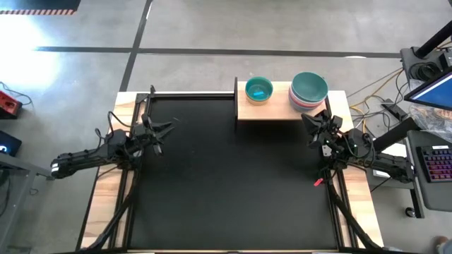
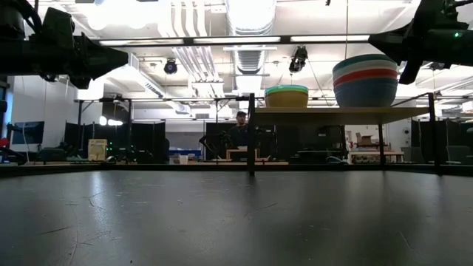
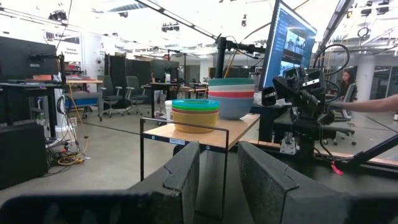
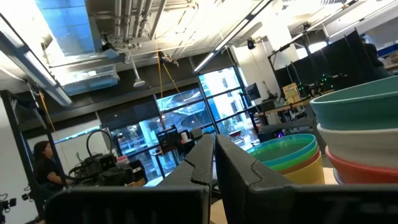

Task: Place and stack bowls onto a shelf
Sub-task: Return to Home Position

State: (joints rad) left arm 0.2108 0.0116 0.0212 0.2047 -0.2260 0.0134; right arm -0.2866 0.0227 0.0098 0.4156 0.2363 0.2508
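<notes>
The pale wood shelf point(image 1: 277, 111) stands at the table's far edge, right of the middle, on thin black legs. It carries two stacks of bowls. The left stack point(image 3: 195, 115) is cyan on green on reddish-orange on yellow. The right stack point(image 3: 231, 98) holds several bowls: teal on top, then white, red and pale blue. My left gripper point(image 3: 217, 168) hovers over the table's left side, open, with nothing between its fingers. My right gripper point(image 4: 214, 158) hovers just near of the shelf's right end, beside the tall stack point(image 4: 360, 124), shut and holding nothing.
The black tabletop point(image 1: 233, 183) lies bare between the arms. A small red piece point(image 1: 318, 182) lies by the right arm's base. A monitor and keyboard point(image 1: 438, 159) stand off the table's right edge. A person's arm point(image 3: 373, 104) shows behind the right arm.
</notes>
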